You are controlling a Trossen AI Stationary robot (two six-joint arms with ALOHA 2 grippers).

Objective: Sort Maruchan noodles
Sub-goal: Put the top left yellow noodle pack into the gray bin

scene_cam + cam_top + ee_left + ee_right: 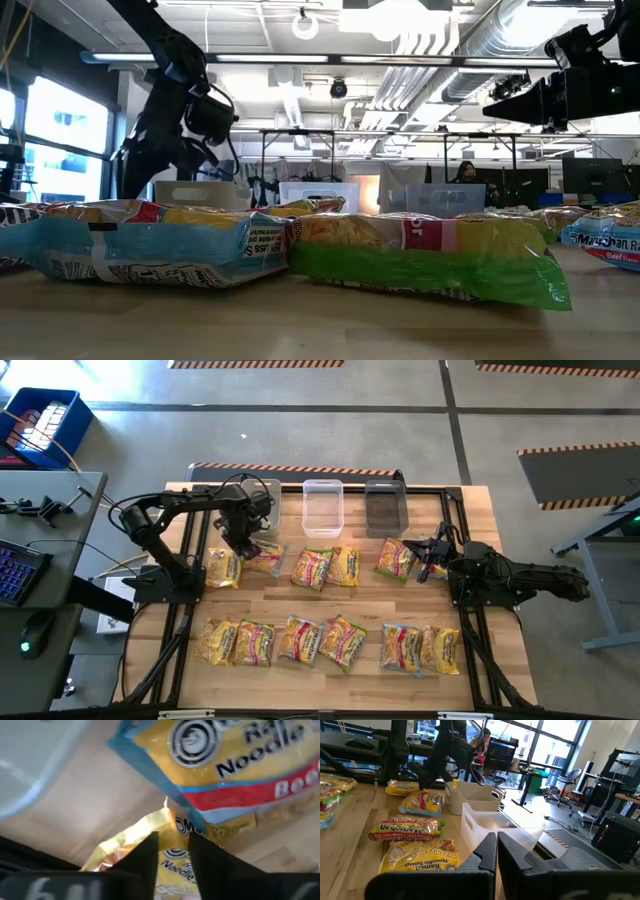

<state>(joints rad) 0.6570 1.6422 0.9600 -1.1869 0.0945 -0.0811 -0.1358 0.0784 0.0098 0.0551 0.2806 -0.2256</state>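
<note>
Several Maruchan noodle packets lie flat in two rows on the wooden table (330,605): a far row (325,567) and a near row (320,642). My left gripper (243,547) points down at the far row's left end, closing on a yellow packet (223,567) beside a blue-and-red beef packet (266,557). My right gripper (425,563) hovers shut above the table's right side, next to a yellow packet with green print (396,558), touching nothing. In the right wrist view its fingers (497,847) show closed to the right of several packets (417,862). My left gripper (172,852) is closing on the yellow packet at one end (172,832), between its two fingers, coming from above and pointing down. That end rises toward the fingers, next to the beef packet (240,765). How much of the packet lies on the wood, I cannot tell.
Three bins stand along the far edge: one under the left arm (265,495), a clear one (322,507) and a dark one (385,507). Bare wood runs between the two packet rows. A desk with a keyboard (20,570) stands left of the table.
</note>
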